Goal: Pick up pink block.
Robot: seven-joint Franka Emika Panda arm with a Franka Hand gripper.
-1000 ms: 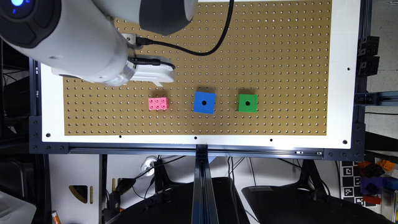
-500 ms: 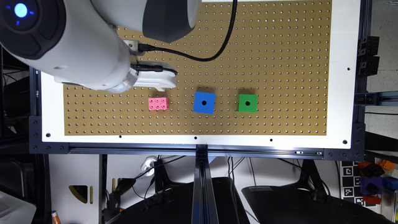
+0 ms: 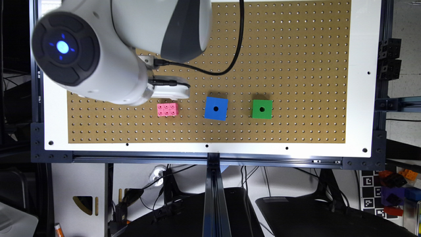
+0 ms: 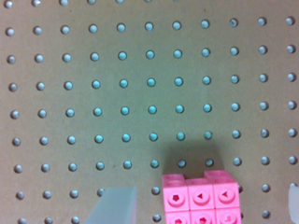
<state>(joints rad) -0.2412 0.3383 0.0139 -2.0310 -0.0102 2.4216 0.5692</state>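
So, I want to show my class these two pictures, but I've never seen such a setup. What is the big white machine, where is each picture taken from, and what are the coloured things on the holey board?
The big white machine is a robot arm. One picture looks down on a brown board full of holes; the other comes from a camera on the arm's wrist, close above the board. On the board lie a pink block with round studs, a blue cube and a green cube, each cube with a centre hole. The arm's hand hovers just beside the pink block. Nothing is held yet.

pink block [image 3: 167, 109] flat on pegboard, studs up
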